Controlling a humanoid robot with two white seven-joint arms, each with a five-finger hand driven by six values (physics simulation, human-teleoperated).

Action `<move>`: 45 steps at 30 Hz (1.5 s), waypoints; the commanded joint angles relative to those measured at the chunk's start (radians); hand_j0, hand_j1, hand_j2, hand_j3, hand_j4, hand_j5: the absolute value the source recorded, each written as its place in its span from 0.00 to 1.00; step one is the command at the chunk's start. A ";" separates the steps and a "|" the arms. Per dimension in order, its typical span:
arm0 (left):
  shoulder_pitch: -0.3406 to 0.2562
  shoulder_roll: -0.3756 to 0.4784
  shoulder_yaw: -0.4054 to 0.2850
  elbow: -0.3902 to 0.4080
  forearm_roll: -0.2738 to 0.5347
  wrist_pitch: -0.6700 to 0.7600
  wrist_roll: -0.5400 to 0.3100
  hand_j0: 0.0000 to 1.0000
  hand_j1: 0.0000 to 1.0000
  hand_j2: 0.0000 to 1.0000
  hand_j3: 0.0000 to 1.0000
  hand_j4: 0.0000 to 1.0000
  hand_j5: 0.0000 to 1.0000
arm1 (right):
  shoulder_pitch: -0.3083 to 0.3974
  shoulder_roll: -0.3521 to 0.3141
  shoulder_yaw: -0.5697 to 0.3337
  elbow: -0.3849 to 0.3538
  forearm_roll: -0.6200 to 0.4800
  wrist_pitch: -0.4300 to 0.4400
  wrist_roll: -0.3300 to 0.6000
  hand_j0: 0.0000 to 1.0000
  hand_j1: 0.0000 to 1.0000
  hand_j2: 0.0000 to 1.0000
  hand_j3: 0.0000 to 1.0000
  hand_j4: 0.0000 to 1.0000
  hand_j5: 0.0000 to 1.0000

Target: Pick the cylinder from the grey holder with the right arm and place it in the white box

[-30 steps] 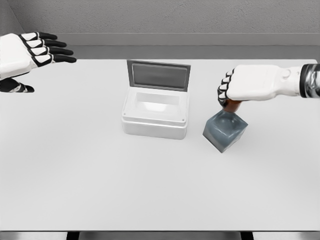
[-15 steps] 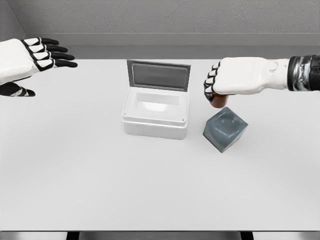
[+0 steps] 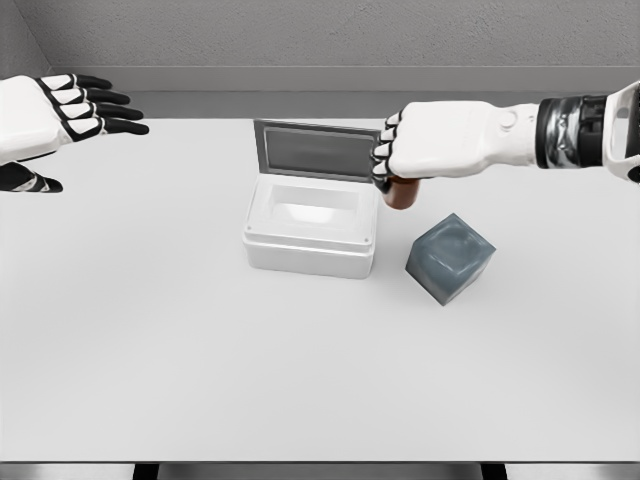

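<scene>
My right hand is shut on a brown cylinder, whose lower end shows below the curled fingers. It hangs in the air just right of the white box, between the box and the grey holder. The holder's socket stands empty, and it sits on the table to the right of the box. The box stands open with its grey lid raised at the back. My left hand floats at the far left edge, fingers spread, holding nothing.
The white table ends at a grey wall behind and at a front edge near the bottom of the picture.
My right hand has lifted the cylinder out of the grey holder and carried it up and to the left, toward the box. The left hand has barely shifted.
</scene>
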 commanded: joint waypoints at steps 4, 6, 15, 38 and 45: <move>-0.002 -0.003 0.005 0.000 0.007 0.002 -0.003 1.00 1.00 1.00 1.00 1.00 1.00 | -0.008 0.057 0.009 0.056 0.014 0.003 0.000 0.50 0.50 0.50 0.50 0.50 0.50; -0.005 -0.005 0.007 0.000 0.008 0.002 -0.004 1.00 1.00 1.00 1.00 1.00 1.00 | -0.008 0.083 0.021 0.079 0.025 0.003 0.000 0.50 0.50 0.50 0.50 0.50 0.50; -0.038 -0.040 0.002 0.000 0.016 0.002 -0.007 1.00 1.00 1.00 1.00 1.00 1.00 | -0.023 0.158 0.042 0.166 0.059 0.003 0.000 0.50 0.50 0.50 0.50 0.50 0.50; -0.078 -0.060 -0.003 0.000 0.019 0.002 -0.014 1.00 1.00 1.00 1.00 1.00 1.00 | 0.018 -0.012 -0.031 -0.047 -0.065 0.003 0.000 0.97 0.97 0.97 0.97 0.97 0.97; -0.351 -0.179 -0.252 0.000 0.019 0.002 -0.093 1.00 1.00 1.00 1.00 1.00 1.00 | 0.207 -0.246 -0.254 -0.070 -0.437 0.003 0.000 0.98 0.98 0.98 0.98 0.98 0.98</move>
